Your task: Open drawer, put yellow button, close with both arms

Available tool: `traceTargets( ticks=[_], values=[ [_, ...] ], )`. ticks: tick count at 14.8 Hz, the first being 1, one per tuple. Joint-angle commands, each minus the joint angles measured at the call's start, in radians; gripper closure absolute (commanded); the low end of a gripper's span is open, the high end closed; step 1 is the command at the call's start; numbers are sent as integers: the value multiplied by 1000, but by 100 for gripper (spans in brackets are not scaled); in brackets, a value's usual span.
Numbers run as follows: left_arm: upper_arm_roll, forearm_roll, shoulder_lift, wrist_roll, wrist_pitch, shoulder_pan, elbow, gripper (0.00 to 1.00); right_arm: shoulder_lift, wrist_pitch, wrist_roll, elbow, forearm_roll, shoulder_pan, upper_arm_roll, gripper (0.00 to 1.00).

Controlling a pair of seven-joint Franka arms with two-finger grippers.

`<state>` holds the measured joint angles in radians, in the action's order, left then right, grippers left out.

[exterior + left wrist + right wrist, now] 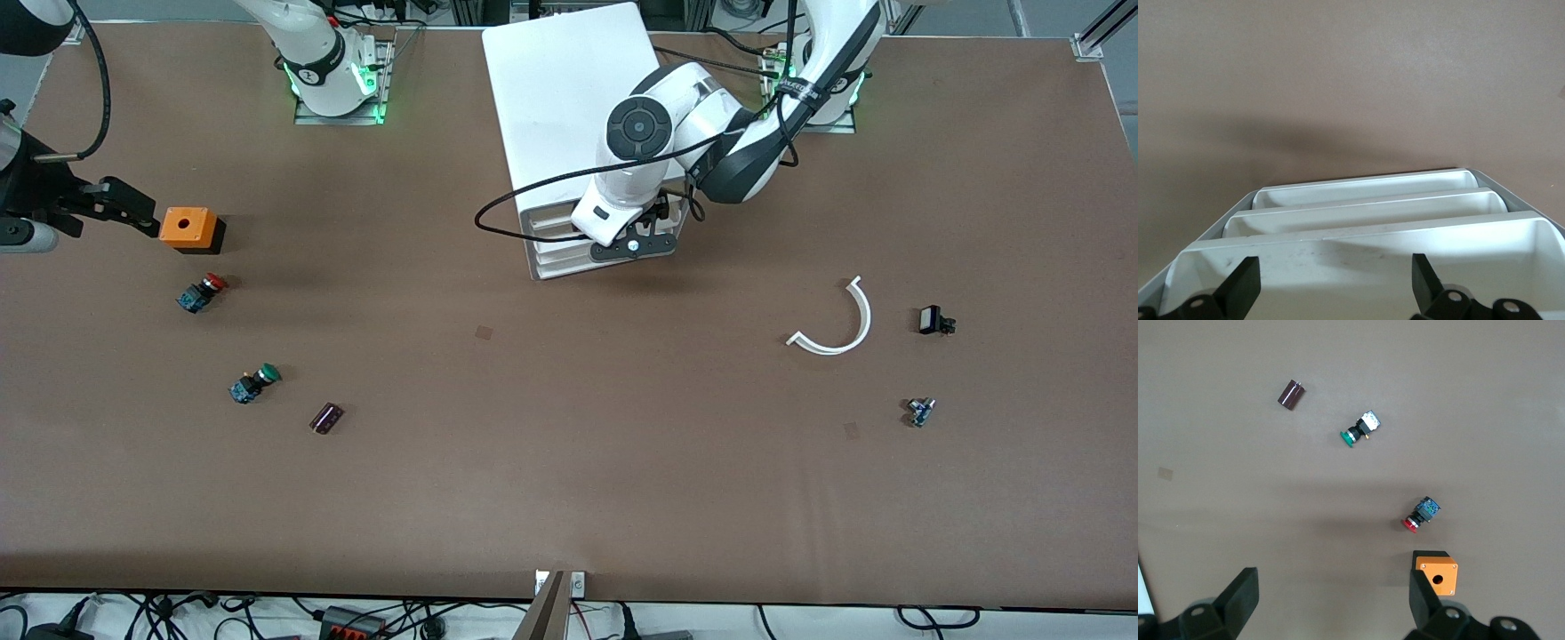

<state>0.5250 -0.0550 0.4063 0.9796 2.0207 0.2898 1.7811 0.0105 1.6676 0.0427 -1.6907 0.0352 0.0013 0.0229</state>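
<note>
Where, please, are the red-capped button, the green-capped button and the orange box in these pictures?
red-capped button (202,292): front view, on its body below the cap.
green-capped button (254,383): front view, between cap and body.
orange box (188,228): front view, on its top face.

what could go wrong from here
1. No yellow button shows. The open right gripper hovers by the orange box, with the red button close, so it may grab the wrong thing.
2. The open left gripper hangs over the cabinet's look-alike drawer fronts and could hook a lower one.
</note>
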Motion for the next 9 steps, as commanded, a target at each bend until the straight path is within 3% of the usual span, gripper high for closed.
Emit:
traceTargets(
  ticks=[1,9],
  values=[
    [16,-14,-37,-31,-22,-46,-6,0,20,-3,16,-20,3,-11,-3,0],
    [10,-29,-46,-306,-354,-269,-245,0,19,6,6,-21,3,-7,-4,0]
  ],
)
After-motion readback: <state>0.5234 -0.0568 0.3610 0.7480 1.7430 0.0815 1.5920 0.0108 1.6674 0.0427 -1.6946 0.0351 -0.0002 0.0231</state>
